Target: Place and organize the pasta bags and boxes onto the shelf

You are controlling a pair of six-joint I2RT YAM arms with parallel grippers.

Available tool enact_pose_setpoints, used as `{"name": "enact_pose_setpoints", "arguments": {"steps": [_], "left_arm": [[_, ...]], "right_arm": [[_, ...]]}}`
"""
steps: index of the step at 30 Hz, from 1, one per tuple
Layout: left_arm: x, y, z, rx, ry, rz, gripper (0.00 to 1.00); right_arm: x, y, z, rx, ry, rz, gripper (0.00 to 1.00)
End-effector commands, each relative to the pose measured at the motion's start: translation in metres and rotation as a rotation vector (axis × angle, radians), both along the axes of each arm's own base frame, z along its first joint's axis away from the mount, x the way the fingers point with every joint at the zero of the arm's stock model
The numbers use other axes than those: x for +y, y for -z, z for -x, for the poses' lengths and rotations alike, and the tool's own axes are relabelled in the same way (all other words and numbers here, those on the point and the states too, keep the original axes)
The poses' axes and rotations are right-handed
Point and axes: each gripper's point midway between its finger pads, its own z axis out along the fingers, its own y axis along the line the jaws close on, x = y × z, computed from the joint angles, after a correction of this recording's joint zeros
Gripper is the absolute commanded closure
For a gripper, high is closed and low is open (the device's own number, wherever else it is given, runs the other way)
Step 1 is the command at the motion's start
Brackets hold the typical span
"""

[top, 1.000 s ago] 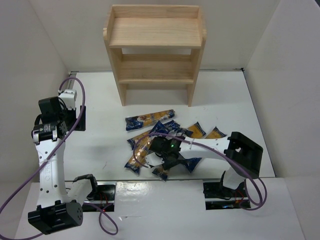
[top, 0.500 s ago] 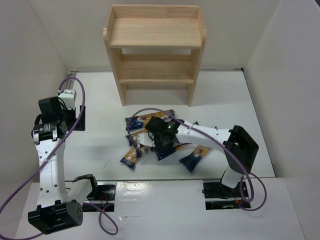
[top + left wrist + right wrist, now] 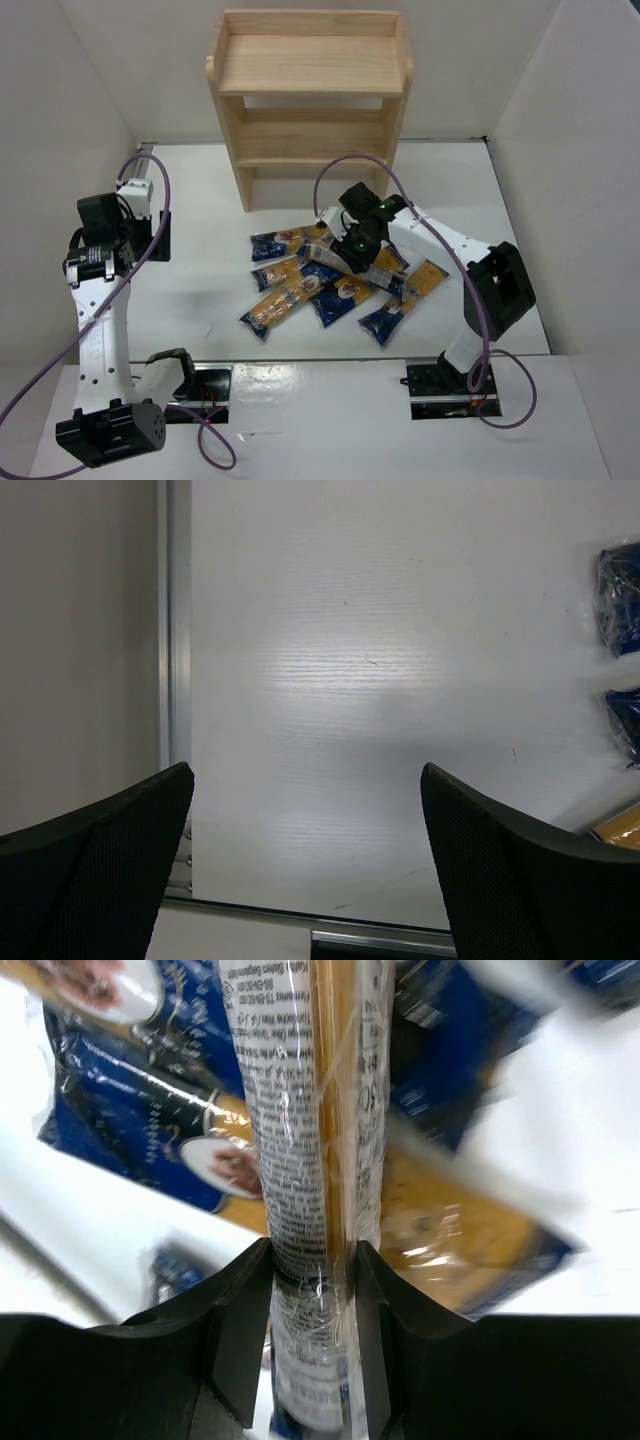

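My right gripper (image 3: 356, 248) is shut on one long pasta pack (image 3: 310, 1150), its pale printed side facing the wrist camera. In the top view the held pack (image 3: 385, 277) hangs lifted above the pile, slanting from upper left to lower right. Several dark-blue pasta packs (image 3: 285, 300) lie scattered on the white table below it. The light wooden shelf (image 3: 310, 100) stands at the back, its tiers bare. My left gripper (image 3: 305, 810) is open and empty at the far left, over bare table; ends of two blue packs (image 3: 622, 585) show at its right edge.
White walls close in the table on the left, back and right. A metal rail (image 3: 175, 620) runs along the table's left edge. A purple cable (image 3: 345, 170) loops from the right arm in front of the shelf's lower right post.
My right gripper has risen from the pile and moved back and right toward the shelf, carrying one pack. The remaining packs shifted and spread. The left arm has not moved.
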Motion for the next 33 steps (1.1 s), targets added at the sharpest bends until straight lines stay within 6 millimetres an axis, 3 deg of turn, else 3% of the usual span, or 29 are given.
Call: {"name": "enact_pose_setpoints", "arguments": {"steps": [1, 3, 4, 5, 7, 14, 17, 24, 27, 28, 29, 31, 33], "left_arm": [[0.002, -0.013, -0.007, -0.046, 0.017, -0.023, 0.0], [0.001, -0.013, -0.007, -0.048, 0.024, -0.017, 0.0], [0.001, -0.013, -0.007, -0.048, 0.024, -0.017, 0.0], [0.001, -0.013, -0.007, -0.048, 0.024, -0.017, 0.0], [0.001, -0.013, -0.007, -0.048, 0.024, -0.017, 0.0], [0.0, -0.015, -0.006, -0.056, 0.024, -0.02, 0.0], [0.0, -0.017, -0.005, -0.065, 0.024, -0.023, 0.0], [0.0, -0.017, -0.005, -0.065, 0.024, -0.023, 0.0], [0.0, -0.016, -0.003, -0.056, 0.024, -0.02, 0.0], [0.0, -0.016, -0.003, -0.056, 0.024, -0.02, 0.0], [0.0, -0.016, -0.003, -0.056, 0.024, -0.02, 0.0], [0.0, -0.016, -0.003, -0.056, 0.024, -0.02, 0.0], [0.0, -0.016, -0.003, -0.056, 0.024, -0.02, 0.0]], "right_arm": [[0.007, 0.007, 0.03, 0.13, 0.022, -0.028, 1.0], [0.004, 0.018, 0.04, 0.174, 0.013, -0.005, 0.99], [0.009, 0.017, 0.042, 0.167, -0.001, -0.009, 0.91], [0.012, 0.024, 0.048, 0.179, -0.022, 0.002, 0.64], [0.014, 0.028, 0.048, 0.155, -0.034, 0.016, 0.46], [-0.005, 0.046, 0.041, 0.064, -0.124, 0.113, 0.26], [-0.013, 0.055, 0.038, 0.042, -0.15, 0.157, 0.24], [-0.024, 0.072, 0.036, 0.032, -0.2, 0.222, 0.26], [-0.025, 0.074, 0.037, 0.039, -0.201, 0.227, 0.58], [-0.023, 0.075, 0.039, 0.049, -0.194, 0.216, 0.8], [-0.02, 0.071, 0.035, 0.036, -0.193, 0.207, 0.89], [-0.014, 0.058, 0.031, 0.03, -0.18, 0.165, 1.0], [-0.007, 0.038, 0.027, 0.025, -0.166, 0.125, 1.0]]}}
